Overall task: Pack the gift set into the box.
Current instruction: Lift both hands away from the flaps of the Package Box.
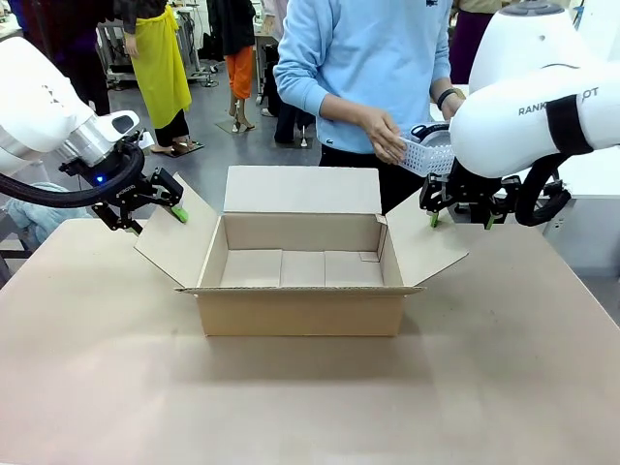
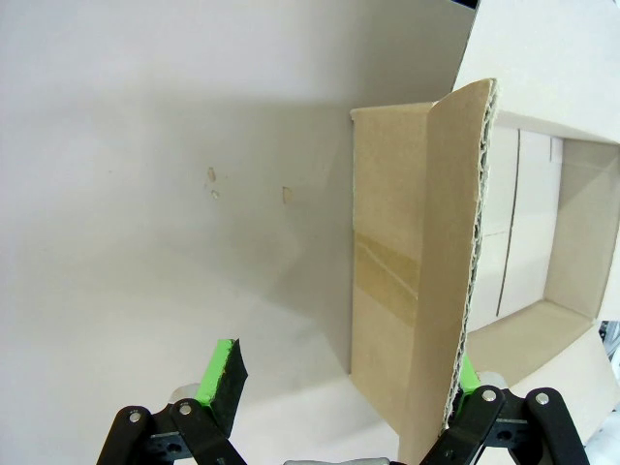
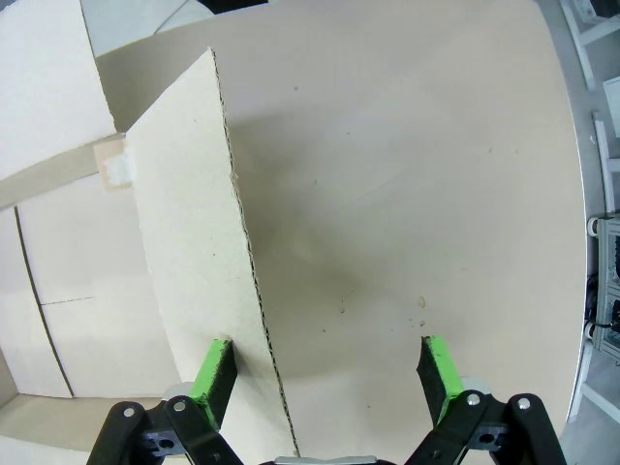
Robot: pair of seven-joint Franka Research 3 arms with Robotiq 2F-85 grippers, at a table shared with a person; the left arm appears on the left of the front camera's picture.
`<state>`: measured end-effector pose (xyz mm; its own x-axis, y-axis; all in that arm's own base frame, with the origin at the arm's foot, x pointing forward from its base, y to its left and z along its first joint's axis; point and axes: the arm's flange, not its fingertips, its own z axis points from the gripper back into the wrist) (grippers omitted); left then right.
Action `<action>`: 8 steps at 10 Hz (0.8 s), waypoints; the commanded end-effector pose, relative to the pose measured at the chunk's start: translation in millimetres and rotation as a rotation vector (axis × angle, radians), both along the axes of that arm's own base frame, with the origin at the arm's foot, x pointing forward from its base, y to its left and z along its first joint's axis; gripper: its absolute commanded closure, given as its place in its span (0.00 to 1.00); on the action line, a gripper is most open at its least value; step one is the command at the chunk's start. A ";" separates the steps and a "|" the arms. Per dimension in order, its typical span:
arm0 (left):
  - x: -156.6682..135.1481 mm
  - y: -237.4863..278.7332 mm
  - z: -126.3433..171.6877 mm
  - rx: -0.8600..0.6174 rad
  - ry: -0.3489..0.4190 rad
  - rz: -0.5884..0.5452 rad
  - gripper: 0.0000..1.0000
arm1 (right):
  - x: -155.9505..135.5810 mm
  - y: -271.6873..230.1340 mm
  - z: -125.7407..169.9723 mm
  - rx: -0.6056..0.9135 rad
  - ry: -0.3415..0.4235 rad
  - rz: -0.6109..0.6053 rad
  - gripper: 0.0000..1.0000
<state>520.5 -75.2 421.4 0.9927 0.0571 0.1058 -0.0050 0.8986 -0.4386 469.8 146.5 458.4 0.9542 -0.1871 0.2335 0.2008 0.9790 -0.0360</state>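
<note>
The brown cardboard box (image 1: pixel 300 312) stands open at mid-table with its four flaps spread. My left gripper (image 1: pixel 155 218) is open at the left flap's outer edge; in the left wrist view that flap (image 2: pixel 397 271) stands between the fingers, close to the right pad (image 2: pixel 468 373), unclamped. My right gripper (image 1: pixel 461 221) is open at the right flap (image 3: pixel 184 242), whose edge runs beside the left pad (image 3: pixel 215 373). Across the table a person's hands hold the gift set's white perforated basket (image 1: pixel 426 155), partly hidden behind my right arm.
The person in a light blue top (image 1: pixel 363 58) stands right behind the box's back flap. Bare tan tabletop (image 1: pixel 291 407) stretches in front of and beside the box. A white table (image 1: pixel 591 179) sits at the far right.
</note>
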 end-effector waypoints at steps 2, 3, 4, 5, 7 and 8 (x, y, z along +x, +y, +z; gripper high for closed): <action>-2.7 0.3 1.7 0.010 0.008 0.010 0.00 | 1.7 -0.1 1.2 -0.021 -0.008 -0.009 0.00; -2.7 0.3 1.7 0.010 0.008 0.010 0.00 | 1.7 -0.1 1.2 -0.021 -0.008 -0.009 0.00; -2.7 0.3 1.7 0.010 0.008 0.010 0.00 | 1.7 -0.1 1.2 -0.021 -0.008 -0.009 0.00; -2.7 0.3 1.7 0.010 0.008 0.010 0.00 | 1.7 -0.1 1.2 -0.021 -0.008 -0.009 0.00; -2.7 0.3 1.7 0.010 0.008 0.010 0.00 | 1.7 -0.1 1.2 -0.021 -0.008 -0.009 0.00; -2.7 0.3 1.7 0.010 0.008 0.010 0.00 | 1.7 -0.1 1.2 -0.021 -0.008 -0.009 0.00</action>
